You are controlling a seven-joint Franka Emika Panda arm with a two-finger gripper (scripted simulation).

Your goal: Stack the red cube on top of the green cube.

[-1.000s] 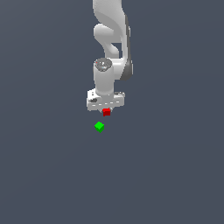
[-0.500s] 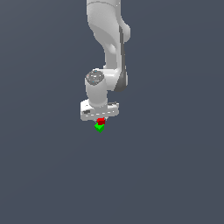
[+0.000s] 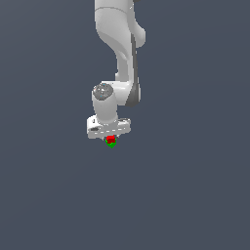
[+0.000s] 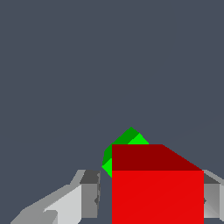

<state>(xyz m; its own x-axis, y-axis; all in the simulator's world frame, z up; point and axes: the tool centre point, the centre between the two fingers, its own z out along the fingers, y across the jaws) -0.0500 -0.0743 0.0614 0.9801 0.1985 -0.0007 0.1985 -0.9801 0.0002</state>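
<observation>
The red cube (image 3: 111, 139) sits between the fingers of the gripper (image 3: 111, 140), right over the green cube (image 3: 112, 144), which peeks out just beneath it. In the wrist view the red cube (image 4: 157, 186) fills the space between the fingers (image 4: 89, 194), one finger close beside it, the green cube (image 4: 127, 142) mostly hidden behind. The white arm (image 3: 119, 53) hangs above.

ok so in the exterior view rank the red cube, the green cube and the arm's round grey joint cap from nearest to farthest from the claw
1. The red cube: between the fingers of the claw, directly under the white hand.
2. The green cube: just beneath the red cube, mostly hidden by it.
3. The round grey joint cap: up on the wrist, above the hand, farthest of the three.
</observation>
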